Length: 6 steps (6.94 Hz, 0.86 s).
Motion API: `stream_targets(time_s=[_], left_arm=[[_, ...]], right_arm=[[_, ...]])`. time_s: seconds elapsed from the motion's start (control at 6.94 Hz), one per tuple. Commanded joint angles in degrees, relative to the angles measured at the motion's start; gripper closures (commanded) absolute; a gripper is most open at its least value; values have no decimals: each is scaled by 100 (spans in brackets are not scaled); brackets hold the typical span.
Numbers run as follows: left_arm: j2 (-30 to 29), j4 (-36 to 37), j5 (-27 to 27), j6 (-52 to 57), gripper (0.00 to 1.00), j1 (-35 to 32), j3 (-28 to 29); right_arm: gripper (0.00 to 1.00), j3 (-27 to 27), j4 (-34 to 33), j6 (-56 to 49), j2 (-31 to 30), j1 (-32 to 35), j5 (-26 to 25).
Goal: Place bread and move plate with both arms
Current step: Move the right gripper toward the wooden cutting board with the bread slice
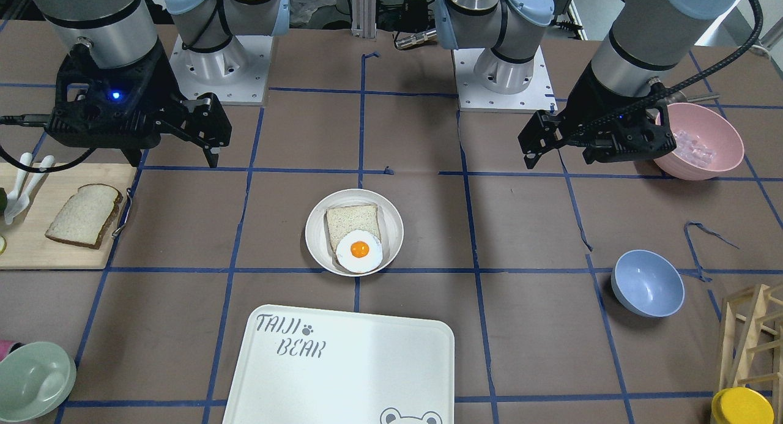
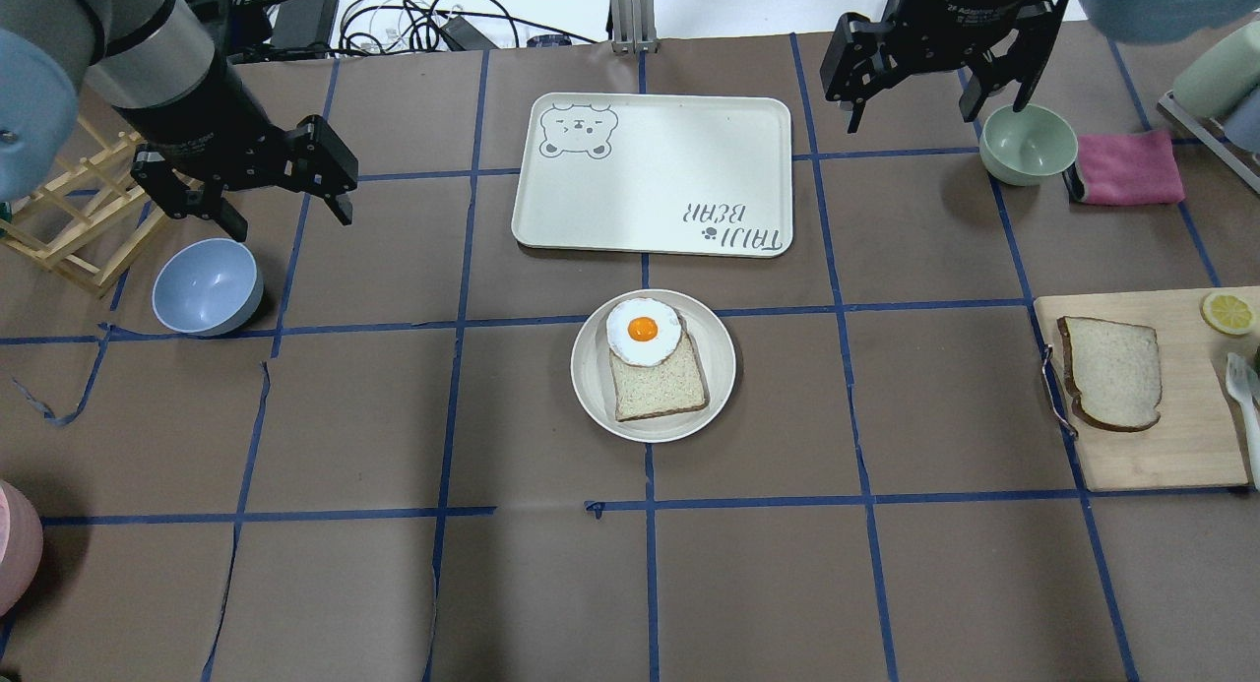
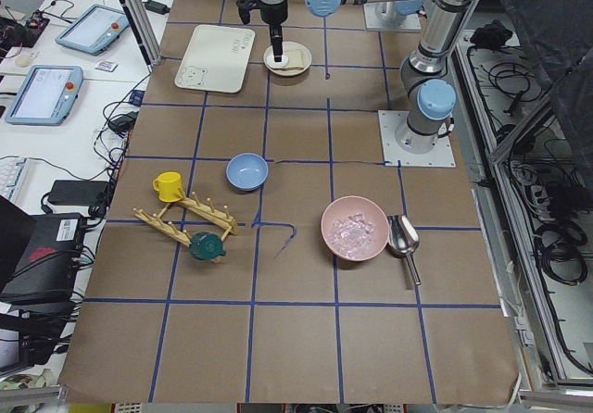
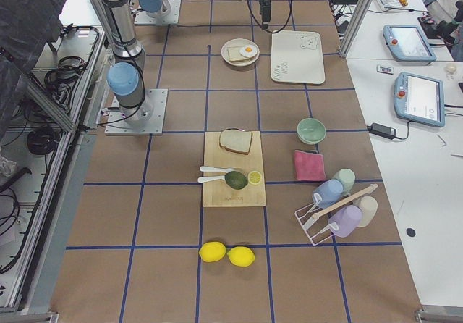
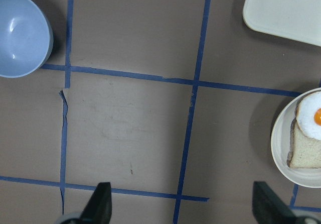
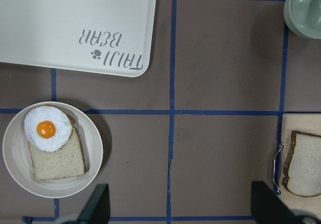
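The bread lies flat on a wooden cutting board at the table's right; it also shows in the front view and the right wrist view. The round off-white plate sits mid-table and holds a squarer slice with a fried egg. My right gripper is open and empty, held high between the plate and the board. My left gripper is open and empty, above the table between the blue bowl and the plate. Both wrist views show the fingertips wide apart.
The white "TAIJI BEAR" tray lies just beyond the plate. A blue bowl and a wooden rack are at the left. A green bowl and a pink cloth are at the far right. A pink bowl stands by the left arm.
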Motion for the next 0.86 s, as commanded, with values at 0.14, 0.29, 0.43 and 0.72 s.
stream_targets(time_s=[0.14,0.29,0.43,0.72], left_arm=[[8,0,5,0,0,1,-26],[8,0,-4,0,0,1,-18],[8,0,-12,0,0,1,-26],[16,0,-65,-9,0,-26,-35]], right_arm=[[0,67,-27,109,27,91,-14],[0,84,16,336,-8,91,-41],[0,76,-1,329,-8,91,-50],[0,84,87,294,-8,73,12]])
